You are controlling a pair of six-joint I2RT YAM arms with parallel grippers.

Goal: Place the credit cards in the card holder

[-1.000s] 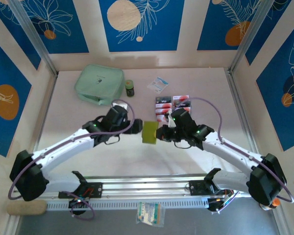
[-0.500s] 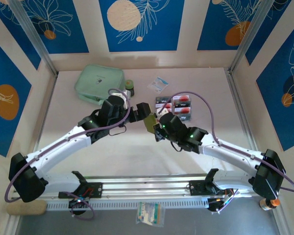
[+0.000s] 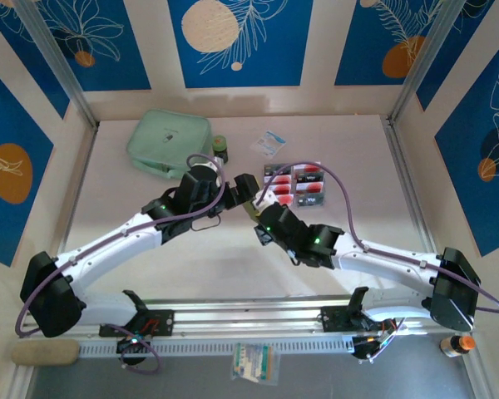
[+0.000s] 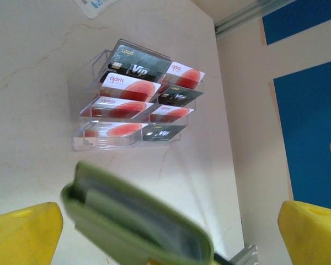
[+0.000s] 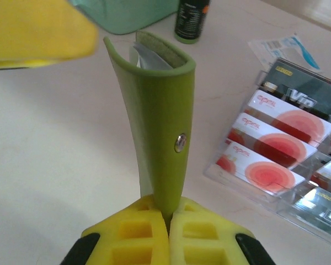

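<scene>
The olive-green card holder (image 5: pixel 160 121) stands upright, pinched at its lower edge by my shut right gripper (image 5: pixel 168 215); a pale sleeve shows in its slightly parted top. From above, the card holder (image 3: pixel 254 204) sits between the two wrists, just left of the credit cards (image 3: pixel 295 183). These credit cards (image 4: pixel 132 105), whitish with red dots and black, lie in a clear stepped rack (image 4: pixel 80 143). My left gripper (image 4: pixel 171 237) is wide open, its yellow fingers (image 4: pixel 22 232) spread on either side of the card holder (image 4: pixel 138 221), apart from it. The credit cards (image 5: pixel 276 143) lie to the holder's right.
A mint-green zip pouch (image 3: pixel 168 143) lies at the back left with a small dark bottle (image 3: pixel 220 150) beside it. A white-and-blue sachet (image 3: pixel 273 143) rests behind the card rack. Side rails (image 3: pixel 412 191) bound the table.
My right gripper carried the card holder slightly up and back, toward the card rack. The left gripper swung round from the holder's left and now straddles it, still open.
</scene>
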